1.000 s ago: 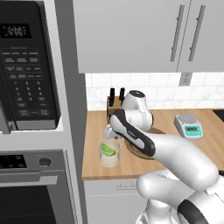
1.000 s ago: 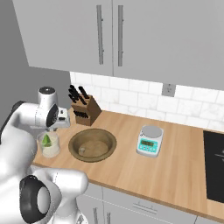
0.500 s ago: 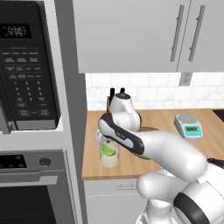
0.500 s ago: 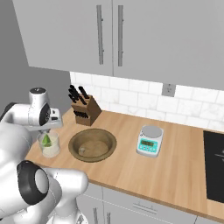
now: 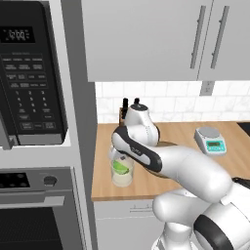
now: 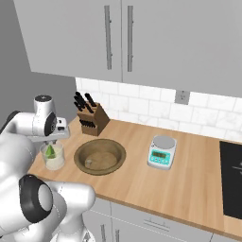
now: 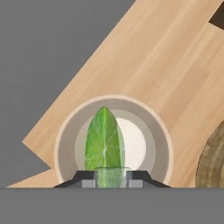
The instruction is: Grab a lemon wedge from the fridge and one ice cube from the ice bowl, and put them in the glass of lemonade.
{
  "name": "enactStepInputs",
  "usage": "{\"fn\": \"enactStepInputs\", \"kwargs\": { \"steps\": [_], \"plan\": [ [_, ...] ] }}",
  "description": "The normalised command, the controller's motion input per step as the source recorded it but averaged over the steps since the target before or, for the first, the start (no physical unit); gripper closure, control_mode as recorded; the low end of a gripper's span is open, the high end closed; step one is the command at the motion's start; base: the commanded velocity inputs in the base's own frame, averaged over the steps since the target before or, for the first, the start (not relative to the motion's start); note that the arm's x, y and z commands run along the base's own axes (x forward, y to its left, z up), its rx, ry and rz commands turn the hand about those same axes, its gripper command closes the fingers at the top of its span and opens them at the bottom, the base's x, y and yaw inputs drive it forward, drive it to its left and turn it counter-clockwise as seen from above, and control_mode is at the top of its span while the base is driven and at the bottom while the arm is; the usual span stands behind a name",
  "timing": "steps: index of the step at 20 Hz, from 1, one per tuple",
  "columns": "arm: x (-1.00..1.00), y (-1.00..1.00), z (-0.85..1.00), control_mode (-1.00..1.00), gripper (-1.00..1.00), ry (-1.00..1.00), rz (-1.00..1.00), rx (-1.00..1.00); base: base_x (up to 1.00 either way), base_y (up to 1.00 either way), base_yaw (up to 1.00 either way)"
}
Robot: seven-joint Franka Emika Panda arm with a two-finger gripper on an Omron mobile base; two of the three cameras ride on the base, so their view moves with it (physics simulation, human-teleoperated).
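Note:
The glass of lemonade (image 6: 55, 160) stands near the counter's left end, also seen as a clear tumbler (image 5: 122, 175) and from above as a round rim (image 7: 162, 144). My gripper (image 7: 111, 177) hangs straight over it, shut on a clear ice cube. The yellow-green lemon wedge (image 6: 49, 151) sits in the glass and shows green through the glass (image 5: 119, 166). The brown ice bowl (image 6: 80, 150) lies just right of the glass with a small pale piece inside; its edge (image 7: 212, 166) shows beside the glass. The fridge is out of view.
A knife block (image 6: 90, 120) stands behind the bowl against the tiled wall. A small kitchen scale (image 6: 160, 152) sits further right, with a dark cooktop (image 6: 231, 175) beyond it. A black microwave (image 5: 29, 78) and oven (image 5: 34, 210) fill the tall unit left of the counter.
The arm's upper links have swung a little to the left. The hand has moved left to over the mouth of the glass, and the lemon wedge has stayed in the glass.

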Motion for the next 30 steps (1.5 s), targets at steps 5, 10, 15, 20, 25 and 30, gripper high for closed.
{"fn": "enactStepInputs", "kwargs": {
  "steps": [5, 10, 15, 20, 25, 30],
  "plan": [
    [0.0, 0.0, -0.02, -1.0, 1.0, 0.0, 0.0, 0.0, 0.0, 0.0, 0.0],
    [0.08, 0.0, -0.01, -1.0, 1.0, 0.01, 0.0, 0.0, 0.0, 0.0, 0.0],
    [0.07, -0.02, 0.0, -1.0, 1.0, 0.05, 0.0, 0.0, 0.0, 0.0, 0.0],
    [0.0, 0.0, 0.0, -1.0, 1.0, 0.08, 0.0, 0.0, 0.0, 0.0, 0.0],
    [0.01, 0.0, 0.09, -1.0, 1.0, 0.15, -0.01, -0.03, 0.0, 0.0, 0.0],
    [0.0, 0.0, 0.18, -1.0, 1.0, 0.01, -0.01, -0.03, 0.0, 0.0, 0.0]
  ]
}}
